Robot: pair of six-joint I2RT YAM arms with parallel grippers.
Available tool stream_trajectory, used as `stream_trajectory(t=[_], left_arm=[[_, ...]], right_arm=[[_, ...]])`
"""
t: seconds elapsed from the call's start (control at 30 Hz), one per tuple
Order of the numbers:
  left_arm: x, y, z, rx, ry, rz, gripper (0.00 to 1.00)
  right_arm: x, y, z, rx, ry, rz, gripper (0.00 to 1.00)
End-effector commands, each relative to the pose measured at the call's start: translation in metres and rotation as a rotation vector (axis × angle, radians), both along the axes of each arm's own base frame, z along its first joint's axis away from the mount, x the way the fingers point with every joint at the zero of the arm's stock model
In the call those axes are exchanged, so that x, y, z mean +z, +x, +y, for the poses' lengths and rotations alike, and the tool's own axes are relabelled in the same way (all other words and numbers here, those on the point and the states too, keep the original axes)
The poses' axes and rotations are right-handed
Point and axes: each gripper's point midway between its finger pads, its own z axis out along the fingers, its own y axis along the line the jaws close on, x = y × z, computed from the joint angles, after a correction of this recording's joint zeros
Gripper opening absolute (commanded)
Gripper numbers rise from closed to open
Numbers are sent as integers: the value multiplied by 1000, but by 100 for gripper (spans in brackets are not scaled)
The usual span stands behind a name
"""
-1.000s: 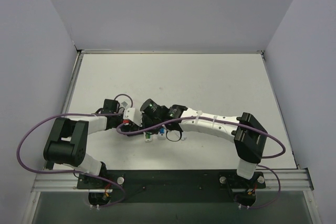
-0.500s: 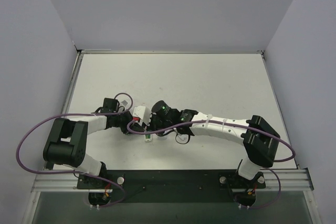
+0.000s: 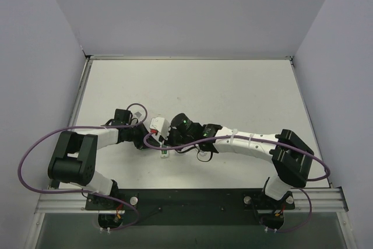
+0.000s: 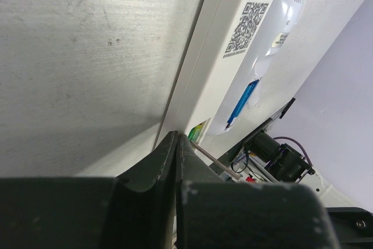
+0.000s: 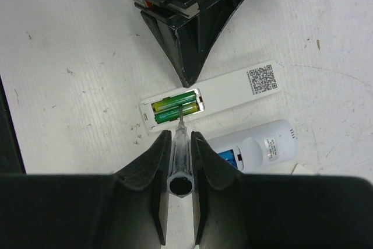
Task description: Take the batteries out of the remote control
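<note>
Gripping stick, right end effector downward

The left arm and right arm share white link shells joined by black joint housings, each on a black base along a silver rail at the near edge. A purple cable trails along each, and a green light glows on the right wrist. The left end effector and right end effector each carry two black wedge-shaped fingers.
</note>
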Motion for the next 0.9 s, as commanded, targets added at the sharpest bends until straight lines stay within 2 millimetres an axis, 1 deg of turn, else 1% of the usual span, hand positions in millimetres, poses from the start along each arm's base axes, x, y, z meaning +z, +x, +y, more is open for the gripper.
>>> stream_trajectory(t=[0.0, 0.03, 0.07, 0.17, 0.23, 0.27, 0.33, 0.47, 0.5, 0.6, 0.7, 0.73, 0.87], left_arm=[[-23, -12, 1, -23, 64, 34, 13], [-24, -13, 2, -20, 66, 41, 14], [-26, -15, 1, -21, 65, 46, 15], [-26, -15, 1, -21, 66, 48, 16], [-26, -15, 1, -23, 68, 50, 17], [-27, -16, 1, -22, 74, 52, 17], [-28, -16, 2, -22, 80, 57, 17], [-31, -18, 3, -21, 88, 71, 17], [-31, -18, 2, -23, 88, 70, 17], [-33, -19, 3, -26, 94, 80, 17], [-34, -19, 3, -25, 99, 85, 17], [-34, -19, 3, -23, 101, 84, 17], [-35, -20, 4, -24, 109, 88, 17]], right_arm=[[-61, -19, -33, -40, -233, 114, 0], [-55, -17, -28, -42, -229, 111, 0], [-54, -16, -26, -43, -234, 109, 0], [-55, -16, -19, -52, -242, 119, 0], [-58, -17, -19, -63, -245, 122, 0], [-63, -20, -22, -77, -249, 135, 0], [-63, -21, -23, -97, -227, 137, 0], [-66, -24, -33, -152, -174, 136, 0], [-69, -26, -38, -170, -158, 142, 0], [-75, -29, -45, -193, -128, 151, 0], [-75, -31, -46, -208, -104, 155, 0], [-78, -33, -49, -215, -105, 163, 0], [-78, -32, -50, -226, -81, 165, 0]])
